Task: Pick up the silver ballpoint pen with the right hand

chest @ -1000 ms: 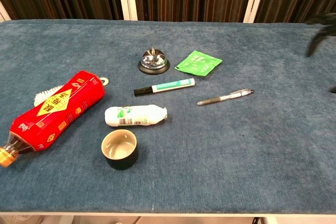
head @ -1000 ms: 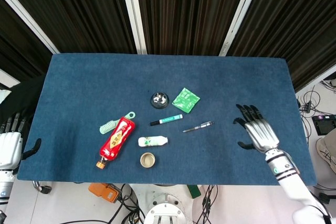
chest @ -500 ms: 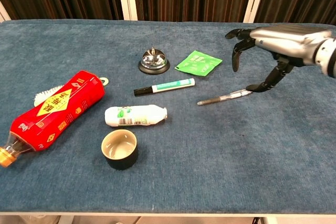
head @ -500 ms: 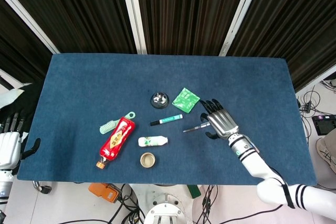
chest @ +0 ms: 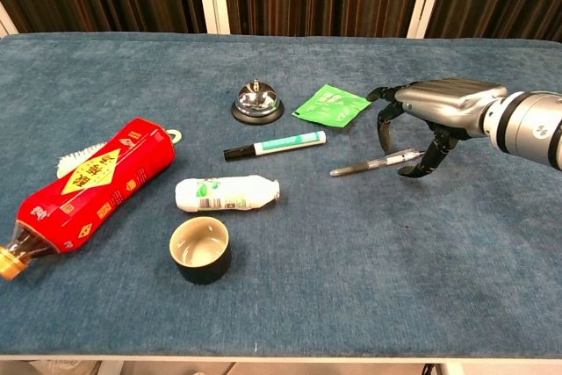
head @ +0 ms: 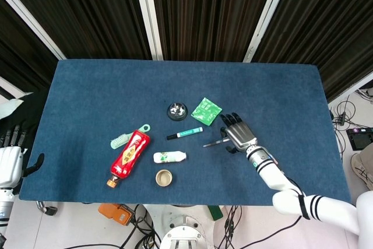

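The silver ballpoint pen (head: pixel 212 143) (chest: pixel 363 165) lies flat on the blue table cloth (head: pixel 87 97), right of centre. My right hand (head: pixel 238 133) (chest: pixel 439 103) hovers low over the pen's right end. Its fingers (chest: pixel 384 132) arch down on the far side and its thumb comes down on the near side by the pen's clicker end. The fingers are apart and the pen still rests on the cloth. My left hand (head: pixel 10 161) hangs off the table's left edge, fingers spread, holding nothing.
Left of the pen lie a green-and-white marker (chest: pixel 274 145), a small white bottle (chest: pixel 226 193) and a dark cup (chest: pixel 200 249). A call bell (chest: pixel 257 101) and a green packet (chest: pixel 331 104) sit behind. A red bottle (chest: pixel 88 183) and a green brush (head: pixel 121 140) lie far left.
My right hand has swung in from the table's right side to the pen and dropped lower over its right end, fingers curling down around it. The pen has not moved.
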